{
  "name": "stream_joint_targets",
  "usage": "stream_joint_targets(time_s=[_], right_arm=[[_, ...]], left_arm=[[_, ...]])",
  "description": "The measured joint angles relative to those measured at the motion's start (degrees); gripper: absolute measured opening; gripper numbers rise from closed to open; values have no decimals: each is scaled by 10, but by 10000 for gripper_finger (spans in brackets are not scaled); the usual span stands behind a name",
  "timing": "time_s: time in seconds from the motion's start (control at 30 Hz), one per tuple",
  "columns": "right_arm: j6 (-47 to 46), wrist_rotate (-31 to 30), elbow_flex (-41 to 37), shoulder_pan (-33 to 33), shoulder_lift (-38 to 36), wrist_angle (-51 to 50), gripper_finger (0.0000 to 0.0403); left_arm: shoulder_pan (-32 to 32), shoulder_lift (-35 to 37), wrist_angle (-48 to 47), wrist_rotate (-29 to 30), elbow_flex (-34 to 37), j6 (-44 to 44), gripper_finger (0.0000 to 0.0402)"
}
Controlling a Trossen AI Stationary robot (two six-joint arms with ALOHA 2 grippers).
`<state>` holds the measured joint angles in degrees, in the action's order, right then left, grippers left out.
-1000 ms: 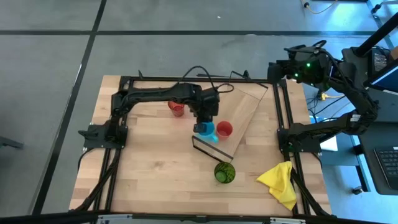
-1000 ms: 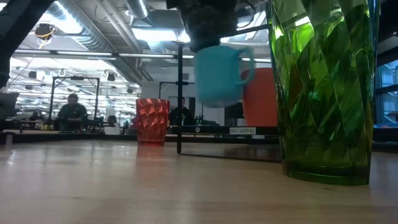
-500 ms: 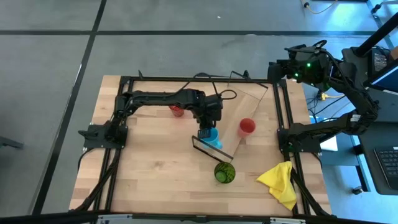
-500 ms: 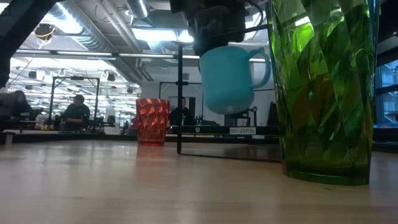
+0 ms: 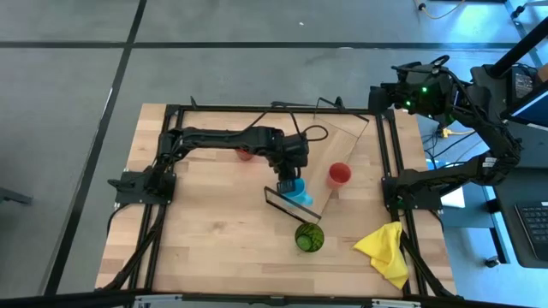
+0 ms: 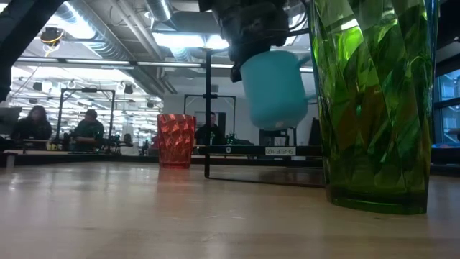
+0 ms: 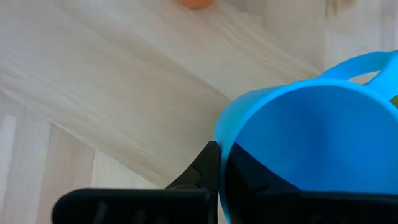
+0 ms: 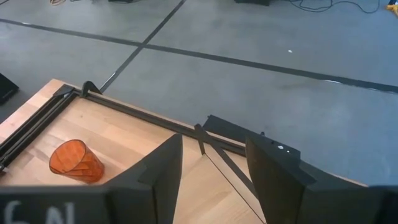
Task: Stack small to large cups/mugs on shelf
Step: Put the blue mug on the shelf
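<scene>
My left gripper [image 5: 291, 175] is shut on a light-blue mug [image 5: 299, 192] over the near end of the light-wood shelf [image 5: 338, 145], which lies slantwise on the table. In the low view the mug [image 6: 275, 86] hangs above the shelf. A small red-orange cup [image 5: 340, 174] stands at the shelf's right edge. An orange-red tumbler [image 5: 245, 153] stands on the table behind the left arm, which partly hides it. A green tumbler [image 5: 309, 237] stands on the table near the shelf's near end. My right gripper [image 8: 211, 180] is open, raised at the table's far right corner. My left gripper holds the mug by its rim [image 7: 220, 146], on the side away from the handle [image 7: 354, 62]. One finger [image 7: 208, 169] is outside the wall and the other seems to be inside. The fingers come from above. The mug hangs lifted clear of the shelf, slightly tilted.
A yellow cloth [image 5: 383, 251] lies at the table's near right corner. Black frame rails [image 5: 390, 162] run along the table's left, far and right sides. The green tumbler [image 6: 374, 101] stands close in front of the low camera. People sit in the room behind.
My left gripper has carried the mug along the shelf toward its near end and a little to the right, and the mug has tipped slightly. The small red-orange cup has gone from beside the mug toward the shelf's right edge.
</scene>
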<state>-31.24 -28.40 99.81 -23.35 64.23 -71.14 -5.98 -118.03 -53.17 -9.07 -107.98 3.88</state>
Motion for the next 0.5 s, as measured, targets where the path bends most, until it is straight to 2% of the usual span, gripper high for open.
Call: stream_joint_targets(time_s=[0.4, 0.5], right_arm=[[1, 0, 0, 0, 0, 0, 178], [2, 0, 0, 0, 0, 0, 178]], left_arm=[[1, -17, 16, -2, 0, 35, 6], [0, -17, 33, -35, 0, 23, 6]])
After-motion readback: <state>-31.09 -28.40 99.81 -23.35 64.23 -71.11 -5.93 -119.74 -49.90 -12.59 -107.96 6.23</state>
